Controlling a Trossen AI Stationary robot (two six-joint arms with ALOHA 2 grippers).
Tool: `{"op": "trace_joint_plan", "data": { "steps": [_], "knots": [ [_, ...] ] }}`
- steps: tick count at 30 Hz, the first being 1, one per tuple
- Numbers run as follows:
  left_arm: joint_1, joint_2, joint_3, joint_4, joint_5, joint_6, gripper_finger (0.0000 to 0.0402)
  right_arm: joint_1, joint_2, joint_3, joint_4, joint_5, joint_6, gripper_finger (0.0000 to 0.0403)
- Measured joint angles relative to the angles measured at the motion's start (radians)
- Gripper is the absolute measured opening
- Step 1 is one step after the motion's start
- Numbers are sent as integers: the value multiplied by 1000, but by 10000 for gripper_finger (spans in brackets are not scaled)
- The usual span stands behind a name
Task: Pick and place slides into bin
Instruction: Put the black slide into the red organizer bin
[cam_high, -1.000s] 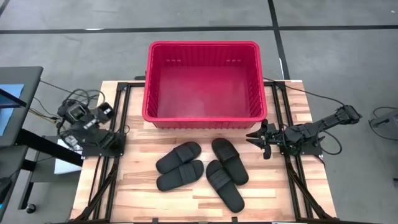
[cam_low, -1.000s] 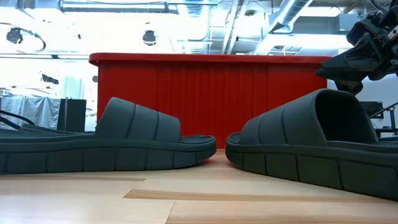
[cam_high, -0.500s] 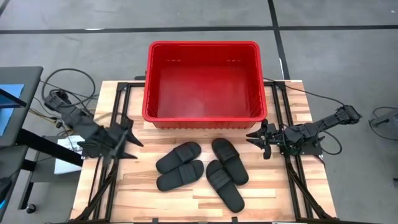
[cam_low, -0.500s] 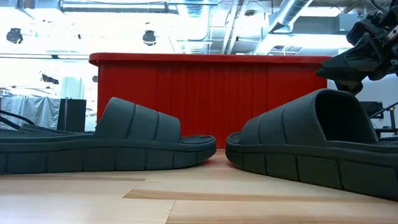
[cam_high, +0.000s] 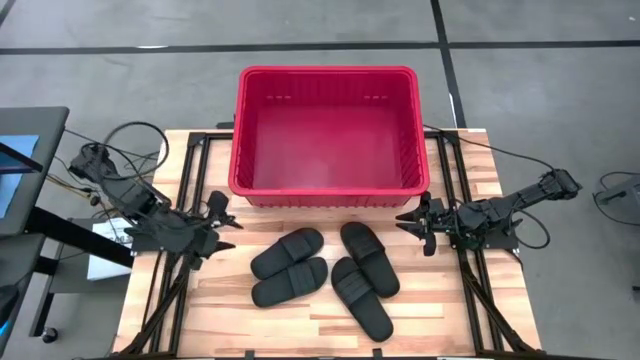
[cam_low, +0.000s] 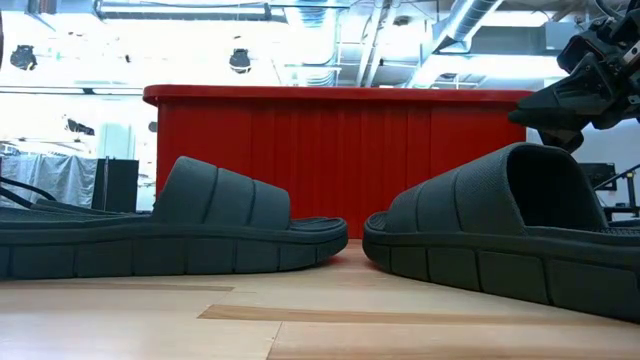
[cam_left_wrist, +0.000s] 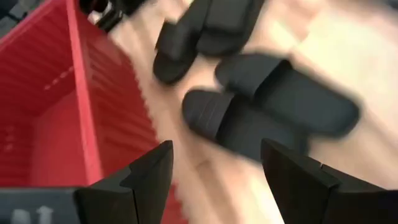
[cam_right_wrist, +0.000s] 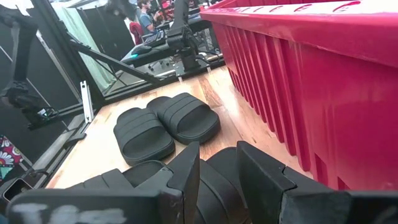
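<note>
Four black slides lie sole-down on the wooden table in front of the red bin (cam_high: 328, 135): two on the left (cam_high: 288, 250) (cam_high: 290, 282) and two on the right (cam_high: 370, 258) (cam_high: 362, 298). My left gripper (cam_high: 222, 222) is open and empty, just left of the left pair; its wrist view shows those slides (cam_left_wrist: 280, 106) ahead of its fingers and the bin wall (cam_left_wrist: 81, 106) beside them. My right gripper (cam_high: 412, 222) is open a little and empty, hovering right of the right pair, near the bin's front right corner. It also shows in the low view (cam_low: 575, 90).
The bin (cam_low: 340, 150) stands at the table's far edge, its front wall close behind the slides. Black frame rails (cam_high: 185, 200) (cam_high: 470, 270) run along both table sides. Bare wood (cam_high: 230, 320) lies near the front edge.
My left arm has swung out from its folded place at the table's left edge toward the right, bringing its gripper close to the left pair of slides. The slides and my right arm have kept still.
</note>
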Motion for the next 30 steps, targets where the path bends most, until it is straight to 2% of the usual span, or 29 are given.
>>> {"op": "trace_joint_plan", "data": {
  "steps": [4, 11, 23, 30],
  "knots": [
    [0, 53, -3, -65, 27, -18, 234, 0, 0, 0, 0, 0, 0, 98],
    [0, 150, -3, -81, 152, -11, 234, 0, 0, 0, 0, 0, 0, 98],
    [65, 162, -3, -81, 170, 299, 234, 0, 0, 0, 0, 0, 0, 98],
    [95, 248, -3, -94, 204, 361, 234, 0, 0, 0, 0, 0, 0, 98]
  ]
}}
